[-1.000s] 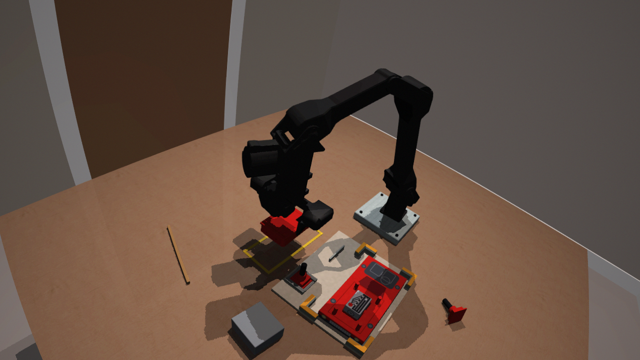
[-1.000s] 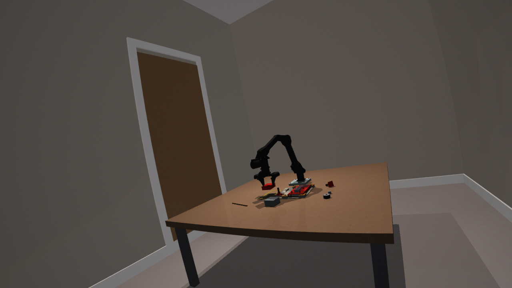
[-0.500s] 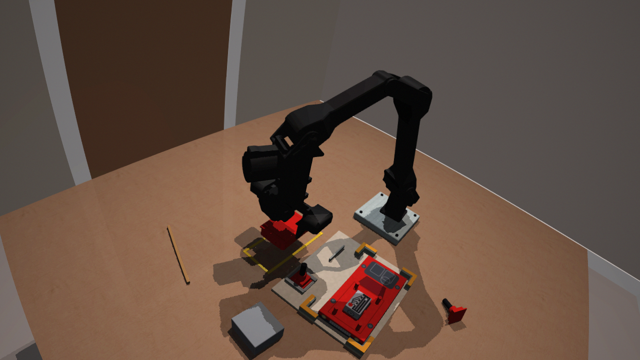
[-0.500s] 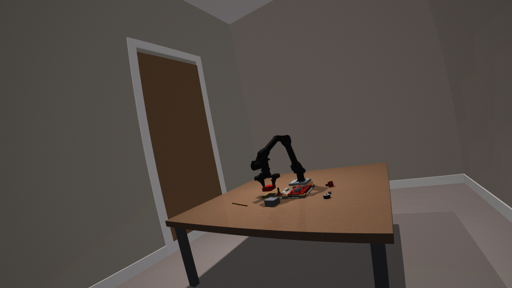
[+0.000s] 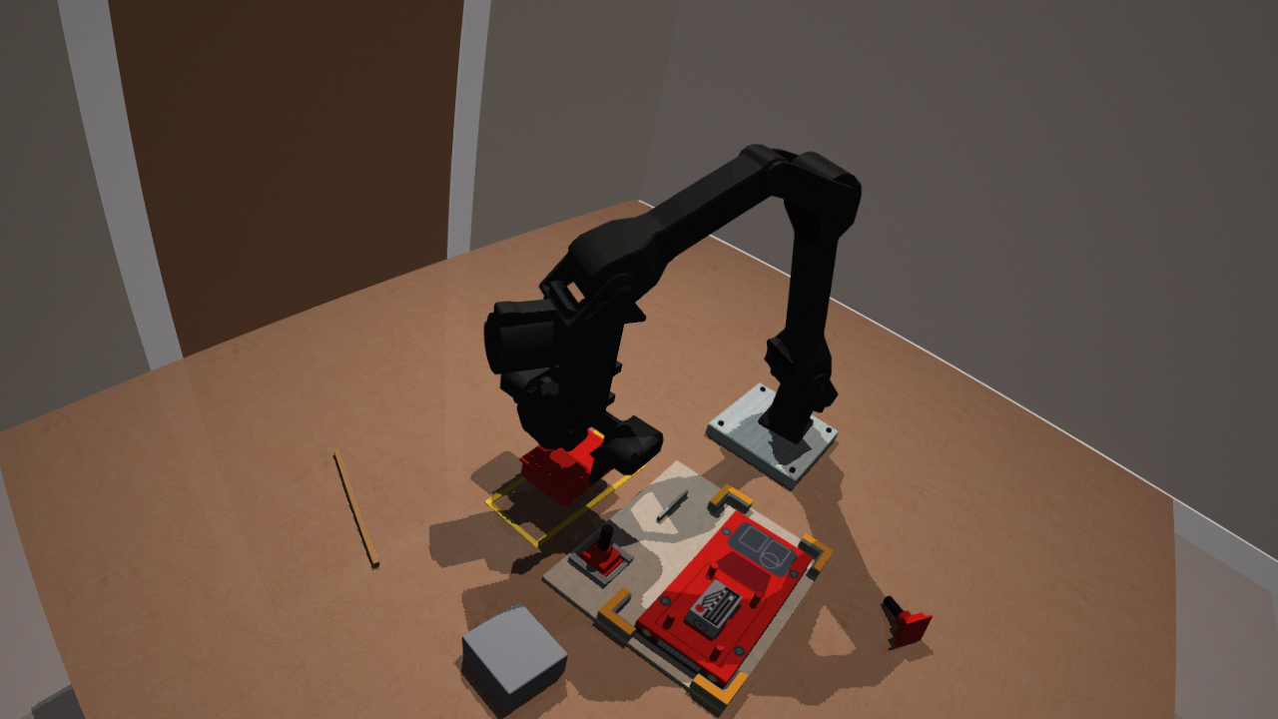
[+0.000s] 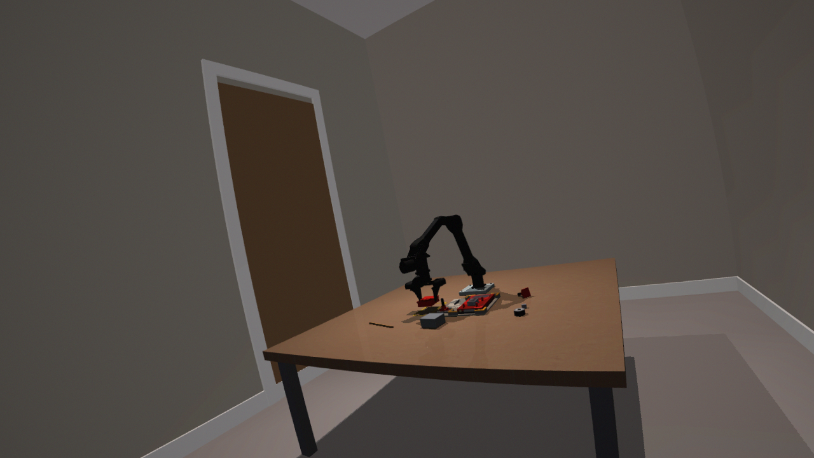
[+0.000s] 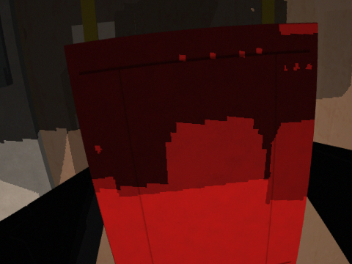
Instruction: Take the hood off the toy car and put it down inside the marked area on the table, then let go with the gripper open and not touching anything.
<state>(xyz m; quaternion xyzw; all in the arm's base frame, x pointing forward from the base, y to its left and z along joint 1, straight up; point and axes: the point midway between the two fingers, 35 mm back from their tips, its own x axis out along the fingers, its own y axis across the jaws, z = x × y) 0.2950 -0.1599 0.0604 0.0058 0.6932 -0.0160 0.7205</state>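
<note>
The red hood (image 5: 564, 475) (image 6: 427, 302) (image 7: 205, 224) is held level between the fingers of my gripper (image 5: 579, 455) (image 6: 428, 298) (image 7: 199, 164), which is shut on its two sides. The hood hangs a little above the table, over the marked area, whose yellow outline (image 5: 537, 541) (image 7: 89, 22) shows partly past it. The hood and the arm hide the outline's far part. The red toy car (image 5: 770, 600) (image 6: 484, 299) sits on its board without the hood, its grey engine block (image 5: 714, 609) uncovered.
The car's pale board (image 5: 571, 581), close to the marked area, carries an upright black peg (image 5: 605, 538). A grey block (image 5: 513, 648) (image 6: 432, 321) stands nearer the front. A thin stick (image 5: 355, 507) (image 6: 380, 325) lies left. A red piece (image 5: 912, 627) (image 6: 525, 292) lies right of the car.
</note>
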